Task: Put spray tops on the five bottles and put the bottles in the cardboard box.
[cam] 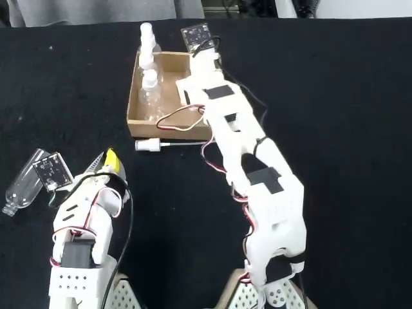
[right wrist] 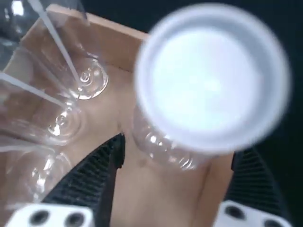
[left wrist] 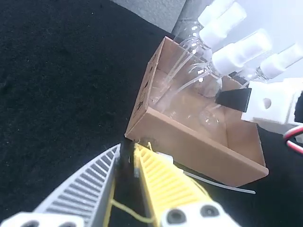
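Note:
The cardboard box [cam: 167, 127] sits at the back of the black table. My right gripper [right wrist: 177, 161] is down inside the box [right wrist: 118, 28], open around an upright clear bottle [right wrist: 161, 146] with a white spray top [right wrist: 213, 75]. Three other capped bottles [right wrist: 87, 80] stand beside it along the box's left side [cam: 149, 87]. A loose spray top [cam: 149, 145] with its tube lies just in front of the box. One uncapped bottle [cam: 22, 187] lies on its side at the far left. My left gripper [cam: 109, 159] is shut and empty, low over the cloth, pointing at the spray top [left wrist: 163, 157].
The right arm [cam: 225, 116] stretches from the front edge across the table's middle and over the box's right half. The left arm's base [cam: 77, 277] is at the front left. Black cloth lies open to the right of the arms.

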